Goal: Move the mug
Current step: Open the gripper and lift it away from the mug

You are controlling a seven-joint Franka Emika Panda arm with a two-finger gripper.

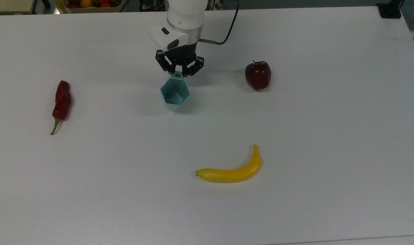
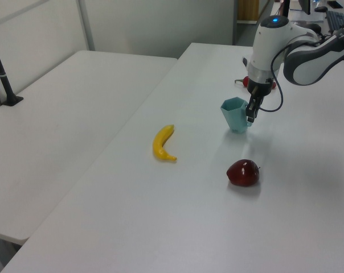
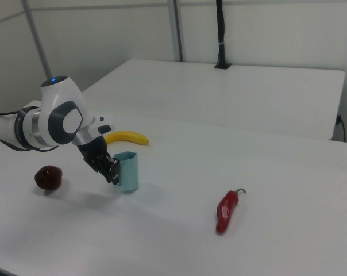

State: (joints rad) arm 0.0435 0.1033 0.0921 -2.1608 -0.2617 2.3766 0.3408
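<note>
The pale teal faceted mug (image 1: 175, 94) is upright on the white table (image 1: 295, 136), between the chili and the apple in the top view. It also shows in the left view as the mug (image 2: 236, 114) and in the right view as the mug (image 3: 127, 171). My gripper (image 1: 178, 74) comes down from above at the mug's far side and is shut on its small handle. The gripper (image 2: 250, 113) sits at the mug's right in the left view, and the gripper (image 3: 112, 169) at its left in the right view. The mug's base looks at or just above the tabletop.
A red chili (image 1: 61, 102) lies at the top view's left. A dark red apple (image 1: 258, 75) stands to the mug's right, and a banana (image 1: 233, 170) lies nearer the front. A second table (image 2: 58, 114) adjoins in the left view.
</note>
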